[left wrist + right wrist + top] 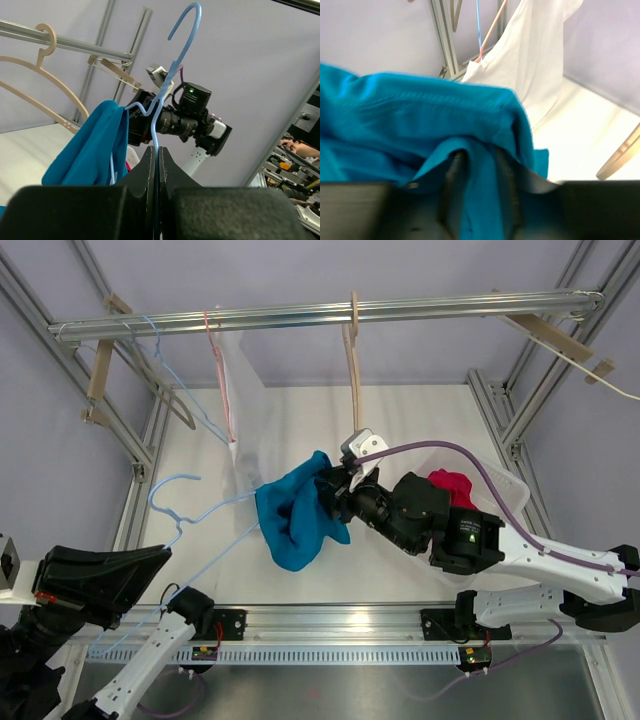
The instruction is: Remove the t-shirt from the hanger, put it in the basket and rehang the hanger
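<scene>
The blue t-shirt (297, 512) hangs bunched on one end of a light blue wire hanger (190, 508) above the white table. My left gripper (158, 165) is shut on the hanger's wire (159, 107) below its hook; in the top view that gripper is at the lower left. My right gripper (330, 490) is partly open around a fold of the t-shirt (480, 195) at its right edge, and the cloth covers most of its fingers. The t-shirt also shows at the left of the left wrist view (92, 145).
A metal rail (320, 315) crosses the back with wooden hangers (353, 360), another blue wire hanger and a white garment (238, 400). A clear bin with a red cloth (452, 487) sits to the right behind my right arm. Frame posts stand on both sides.
</scene>
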